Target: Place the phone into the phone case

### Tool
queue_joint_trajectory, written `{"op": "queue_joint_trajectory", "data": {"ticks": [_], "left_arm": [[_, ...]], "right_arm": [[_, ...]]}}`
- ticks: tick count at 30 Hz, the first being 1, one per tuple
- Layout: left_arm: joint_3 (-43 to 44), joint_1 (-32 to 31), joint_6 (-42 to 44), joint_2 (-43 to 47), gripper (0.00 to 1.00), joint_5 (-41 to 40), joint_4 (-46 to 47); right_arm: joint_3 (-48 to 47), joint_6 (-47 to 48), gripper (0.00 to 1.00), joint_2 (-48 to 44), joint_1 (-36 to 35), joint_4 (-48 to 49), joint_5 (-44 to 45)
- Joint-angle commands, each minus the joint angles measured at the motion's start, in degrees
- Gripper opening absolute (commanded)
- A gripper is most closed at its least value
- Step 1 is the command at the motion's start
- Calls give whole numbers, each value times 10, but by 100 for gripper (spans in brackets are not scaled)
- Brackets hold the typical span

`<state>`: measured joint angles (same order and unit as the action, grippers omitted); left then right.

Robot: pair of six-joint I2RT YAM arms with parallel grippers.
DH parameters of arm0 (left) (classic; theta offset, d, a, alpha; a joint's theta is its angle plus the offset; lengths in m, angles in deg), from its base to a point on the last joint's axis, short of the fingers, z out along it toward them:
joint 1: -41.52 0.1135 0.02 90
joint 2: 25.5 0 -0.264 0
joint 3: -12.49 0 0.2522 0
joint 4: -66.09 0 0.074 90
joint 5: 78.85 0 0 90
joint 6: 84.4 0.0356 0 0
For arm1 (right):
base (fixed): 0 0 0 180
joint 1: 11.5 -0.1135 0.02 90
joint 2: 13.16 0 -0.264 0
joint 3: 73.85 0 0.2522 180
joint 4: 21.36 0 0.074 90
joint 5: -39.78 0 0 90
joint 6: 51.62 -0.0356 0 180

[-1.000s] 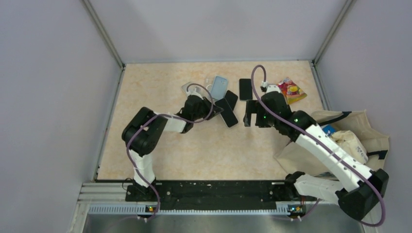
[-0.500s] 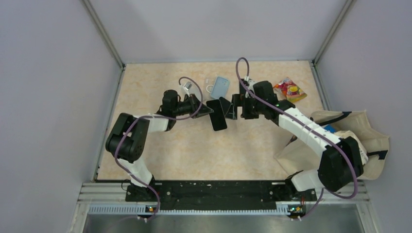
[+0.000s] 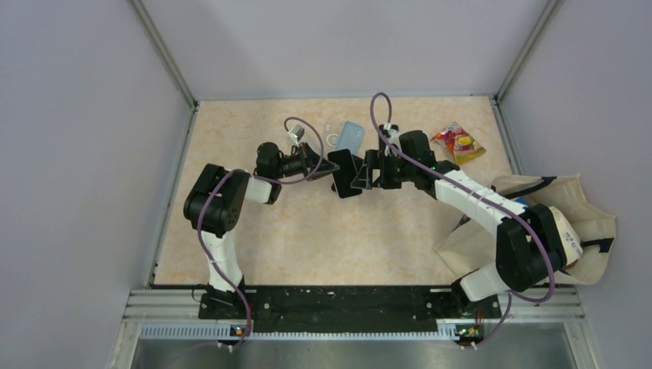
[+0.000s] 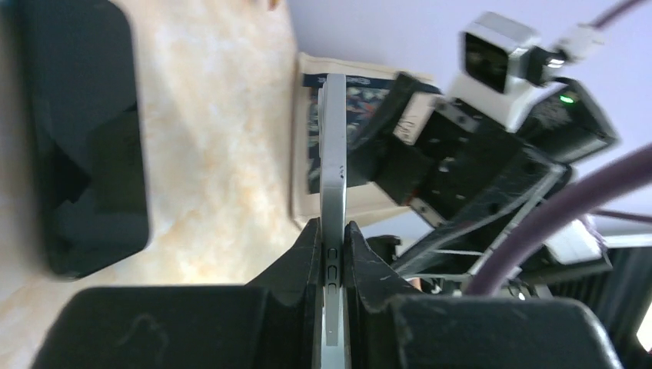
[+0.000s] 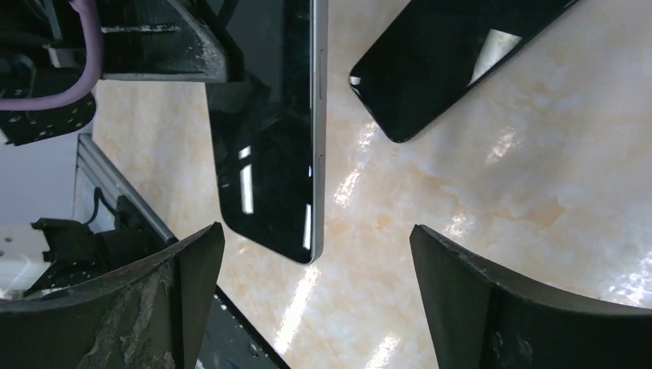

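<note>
Left gripper [image 4: 332, 227]: fingers pressed onto the phone [image 4: 333, 165], one on each flat face, pinching it by one long side.
Phone: held roughly flat off the table [image 3: 254, 231], black face up; from the left wrist only its thin silver side with buttons shows, sticking straight out past the fingertips.
Right gripper [image 5: 315, 234]: fingers [image 5: 181, 307] spread wide, gripping nothing.
Phone against the right fingers: its free end reaches into the gap between them, glossy black face toward one finger and silver edge toward the other; it sits much nearer the first finger, and whether it touches cannot be told.
Grippers: facing each other tip to tip over the middle of the table, the phone bridging them.
Light-blue phone case [image 3: 350, 137]: flat on the table, just beyond both sets of fingertips, apart from the phone.
Black slab [image 5: 454, 54]: flat on the table past the right fingertips; phone or case, cannot tell.
Snack packet [image 3: 459, 143]: behind the right wrist.
Cloth bag [image 3: 573, 215]: beside the right arm's elbow.
</note>
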<state>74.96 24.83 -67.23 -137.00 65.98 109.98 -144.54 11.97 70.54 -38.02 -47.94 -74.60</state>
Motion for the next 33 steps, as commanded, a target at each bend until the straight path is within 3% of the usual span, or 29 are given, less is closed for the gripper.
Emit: {"op": "queue_joint_trajectory", "data": {"ticks": [1,3,9,16,28,30,32,33], "left_arm": [[28,0,-168,-16,0,58,300],[28,0,-214,-24,0,62,348],[11,-2,-210,4,0,76,351],[7,-4,-212,34,0,80,347],[5,-11,-209,51,0,68,338],[4,-12,-200,55,0,66,325],[3,-12,-182,63,1,63,298],[0,-12,-168,70,8,60,277]], "right_arm": [[5,-6,89,0,10,66,-68],[2,-14,88,0,14,76,-90],[-4,-63,82,-4,21,123,-150],[-10,-164,66,10,21,229,-204],[4,-254,31,19,21,309,-235],[6,-258,22,20,21,310,-236],[5,-258,5,18,20,307,-234],[5,-259,0,19,21,306,-234]]}}
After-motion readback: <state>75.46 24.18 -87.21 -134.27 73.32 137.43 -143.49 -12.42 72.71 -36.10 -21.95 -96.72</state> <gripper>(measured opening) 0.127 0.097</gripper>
